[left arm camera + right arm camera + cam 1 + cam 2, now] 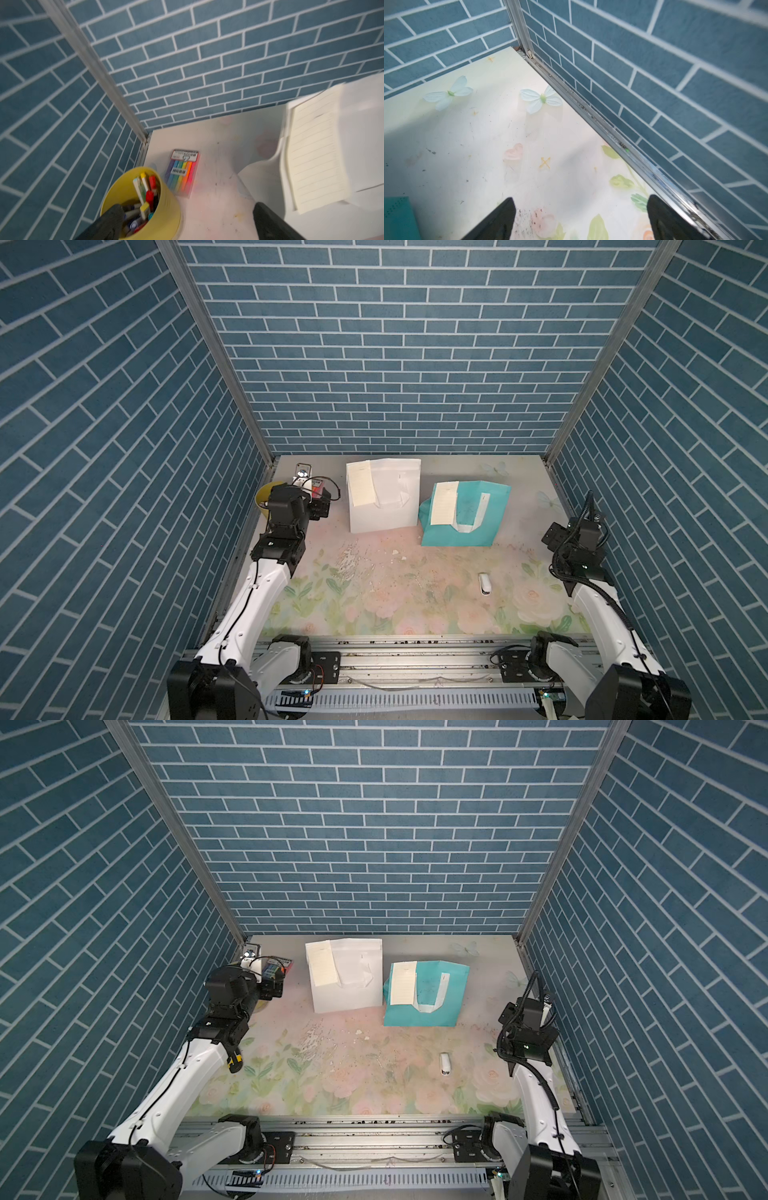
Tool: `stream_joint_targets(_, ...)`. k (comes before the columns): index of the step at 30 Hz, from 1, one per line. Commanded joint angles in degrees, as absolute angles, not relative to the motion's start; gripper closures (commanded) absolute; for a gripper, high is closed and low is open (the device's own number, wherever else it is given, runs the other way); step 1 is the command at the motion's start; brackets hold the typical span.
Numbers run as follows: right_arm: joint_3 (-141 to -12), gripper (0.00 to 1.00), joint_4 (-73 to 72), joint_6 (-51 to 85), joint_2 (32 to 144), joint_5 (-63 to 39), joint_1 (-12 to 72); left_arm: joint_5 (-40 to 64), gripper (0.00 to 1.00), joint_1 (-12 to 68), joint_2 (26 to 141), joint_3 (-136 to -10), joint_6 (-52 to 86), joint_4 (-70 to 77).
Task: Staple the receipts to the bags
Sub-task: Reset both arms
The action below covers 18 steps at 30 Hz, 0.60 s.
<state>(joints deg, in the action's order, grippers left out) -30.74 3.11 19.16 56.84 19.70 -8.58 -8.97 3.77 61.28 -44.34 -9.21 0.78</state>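
flat plain white paper bag (pixel 384 506) lay at the back of the floral-print table (pixel 395 605), w/ a narrow cream paper receipt (pixel 360 483) on its left part. just beside it on the right, a flat teal paper bag (pixel 490 526) bore a second cream receipt (pixel 444 503). small white stapler (pixel 484 584) lay well apart, front right. left claw (pixel 188 208) hung wide open & empty near a yellow round pen cup (pixel 166 209); right claw (pixel 581 199) gaped too, holding nothing.
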Motion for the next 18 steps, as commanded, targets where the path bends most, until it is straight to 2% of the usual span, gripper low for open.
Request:
stream_joint_targets(1, -29.01, 0.01, -8.43, 20.40, 59.96, 15.92, -8.62, -11.34, 0.01, 2.59, 62.11, -38.77, -4.90, 3.92)
stream_joint_targets(6, -20.90, 0.01, -26.06, 15.06, 63.92, 19.09, -5.02, -15.14, 0.00, 2.55, 64.53, -29.93, -1.08, 14.51)
stream_joint_targets(12, -20.67, 0.01, -38.06, 7.34, 74.53, 15.67, -0.04, -11.64, 0.01, 2.56, 71.82, -26.02, -0.69, 25.76)
stream_joint_targets(15, -23.54, 0.01, -37.58, 3.77, 78.46, 14.42, 1.45, -9.43, 0.01, 2.46, 75.77, -25.62, -0.83, 29.90)
stream_joint_targets(18, -20.58, 0.01, -47.07, 2.35, 82.02, 13.57, 1.34, -6.70, 0.01, 2.51, 78.64, -26.38, -2.66, 32.41)
